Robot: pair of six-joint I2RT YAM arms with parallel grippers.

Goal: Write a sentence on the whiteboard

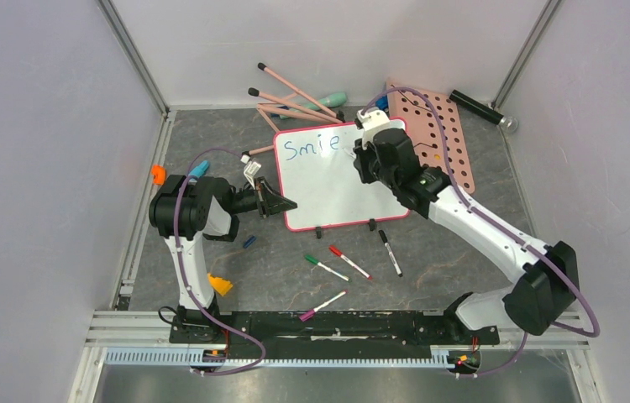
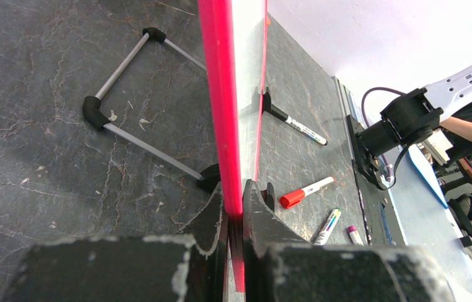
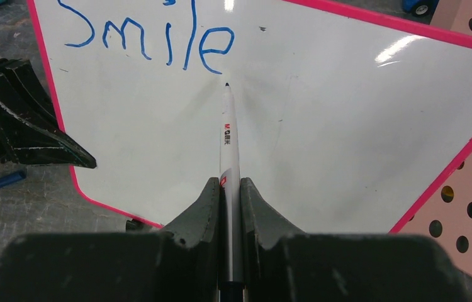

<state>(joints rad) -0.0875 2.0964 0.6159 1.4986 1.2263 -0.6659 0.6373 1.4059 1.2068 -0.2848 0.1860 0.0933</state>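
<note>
The whiteboard (image 1: 328,193) stood propped at a tilt near the middle of the dark surface (image 1: 270,285), with its right edge just beside a pink pegboard (image 1: 450,159). The left tool (image 2: 234,201) was pinched narrow on the pink rim at the board's left edge, one jaw on each face. The right tool (image 3: 230,192) was closed on a white-barrelled blue marker (image 3: 228,135). The marker's tip sat just below the last "e", and whether it touched the board could not be told. The sentence (image 3: 148,41) read only "Smile".

The board looked thin, stiff and light, with a slick glossy face. Resting on a slim wire stand (image 2: 95,112) and small feet, it would probably skid or rock under pen pressure. The rim seemed the sound place to hold it, because both faces can be clamped there and the writing area stays free. The marker's smooth, narrow barrel could twist between the jaws, so light strokes seemed wise.
</note>
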